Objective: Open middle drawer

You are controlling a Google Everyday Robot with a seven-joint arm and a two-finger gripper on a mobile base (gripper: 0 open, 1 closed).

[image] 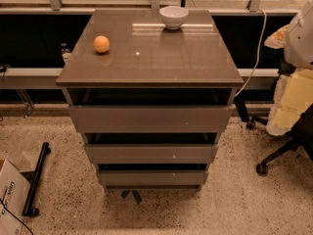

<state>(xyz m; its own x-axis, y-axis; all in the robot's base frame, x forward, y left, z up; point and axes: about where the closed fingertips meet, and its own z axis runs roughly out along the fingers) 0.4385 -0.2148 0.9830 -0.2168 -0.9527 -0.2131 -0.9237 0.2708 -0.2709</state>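
1. The orange (101, 44) is sitting left on the cabinet (161, 58), clear of the work.
2. The middle drawer (151, 153) is sitting centred between two others, handleless; hooking its top edge and pulling straight is looking wisest.
3. The gripper is showing at the right, and it is open.

My gripper is in view; at eight o'clock a cardboard box (11, 192) is cut by the frame edge; at three o'clock an office chair (286, 148) likewise; the white speck (173, 156) on the middle drawer (146, 153) is too small for me to identify.
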